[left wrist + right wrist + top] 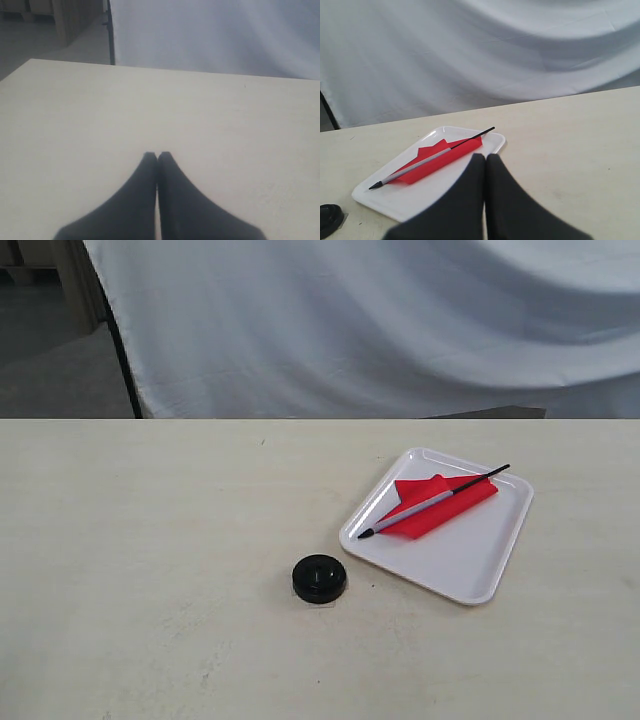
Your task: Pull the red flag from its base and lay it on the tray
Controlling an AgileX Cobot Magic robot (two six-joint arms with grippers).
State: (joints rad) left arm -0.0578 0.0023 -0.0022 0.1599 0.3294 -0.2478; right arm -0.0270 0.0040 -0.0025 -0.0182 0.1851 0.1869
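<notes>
Exterior view | red flag (440, 508) in tray (462, 562) | base (319, 578) outside | left tool (158, 156), right tool (485, 156) together

A pale beige counter (140, 540) carries two things: a shallow white tray (462, 558) lying right of centre, and a small round black base (319, 578) near the tray's left corner, not touching it.

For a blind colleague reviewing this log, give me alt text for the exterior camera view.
A red flag lies flat on a white tray, its pole slanting across it. A small round black base sits on the pale table left of the tray, apart from it, with nothing in it; a white cloth hangs behind.
</notes>
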